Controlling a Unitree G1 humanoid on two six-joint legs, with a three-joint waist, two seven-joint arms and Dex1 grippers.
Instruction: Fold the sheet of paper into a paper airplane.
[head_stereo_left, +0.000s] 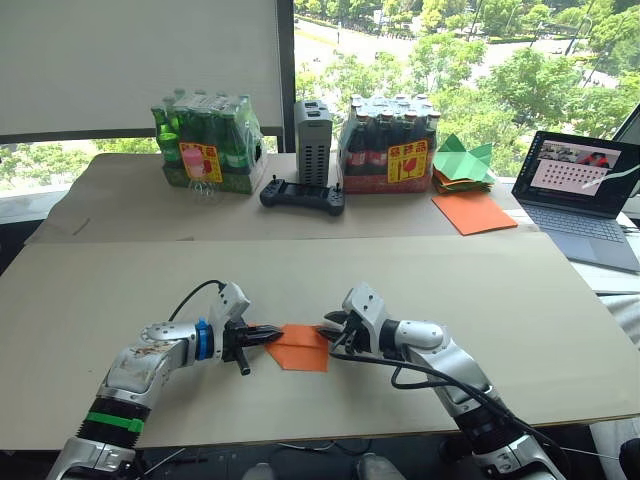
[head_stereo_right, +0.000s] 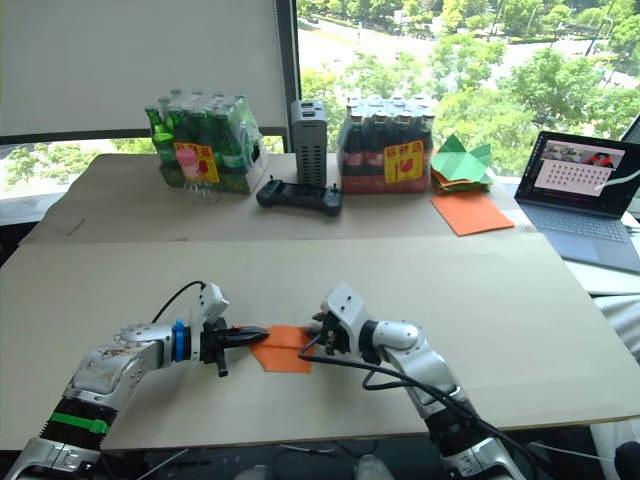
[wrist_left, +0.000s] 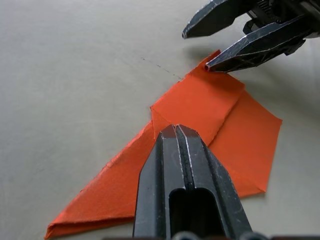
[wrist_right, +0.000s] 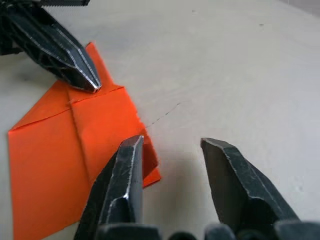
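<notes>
Both grippers sit low on the near tan board, facing each other across the sheet of paper. Left gripper: fingers pressed together, tips down on the paper's left end; whether any paper is caught between them can't be told. Right gripper: fingers spread, one fingertip touching the paper's right corner, the other off it above bare board.

Paper lies flat on the board between the two grippers. Bright orange, thin, partly folded: layered flaps with visible crease lines, one long pointed end, a wider angled end, edges slightly ragged.

Far board, by the window: shrink-wrapped pack of green bottles with a yellow-and-red label, writing too small to read; grey upright box; black handheld controller; pack of dark bottles with a similar yellow-and-red label, also unreadable. Green paper shapes sit on a small stack, just beside a larger smooth orange sheet. Open laptop at right, screen content illegible.
</notes>
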